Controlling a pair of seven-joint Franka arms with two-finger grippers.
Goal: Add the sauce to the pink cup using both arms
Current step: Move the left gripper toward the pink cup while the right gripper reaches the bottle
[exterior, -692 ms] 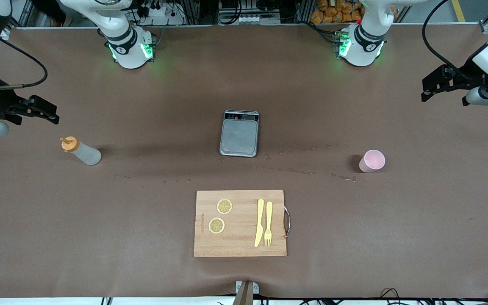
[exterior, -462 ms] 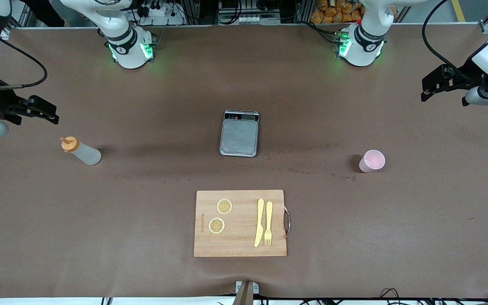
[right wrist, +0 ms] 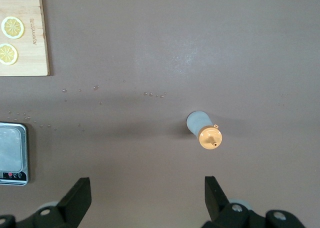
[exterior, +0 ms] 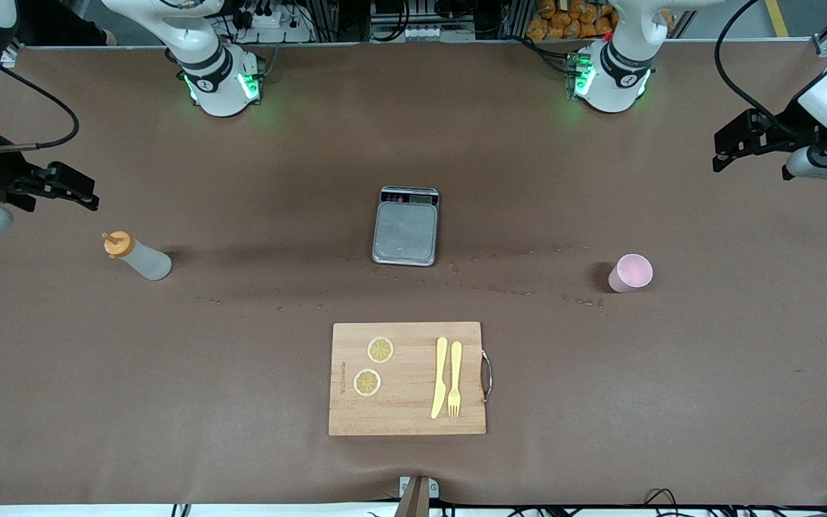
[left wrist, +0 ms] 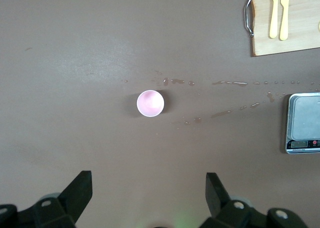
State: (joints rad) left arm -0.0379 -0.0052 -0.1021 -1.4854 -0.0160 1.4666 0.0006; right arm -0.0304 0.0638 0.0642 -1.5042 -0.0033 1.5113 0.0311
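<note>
Nothing is done yet: the sauce point(exterior: 136, 258) stands toward the right arm's edge, the cup point(exterior: 629, 273) toward the left arm's (both untouched), each under a spread, empty gripper, right gripper point(exterior: 62, 185) and left gripper point(exterior: 744, 142).

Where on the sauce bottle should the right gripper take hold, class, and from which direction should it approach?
Grip the sauce bottle around the middle of its translucent body, below the orange cap. It stands upright and is round, so a level approach from the side, one finger either side, probably suits best and leaves the nozzle free for pouring. The right gripper hangs open above the table near the bottle.
</note>
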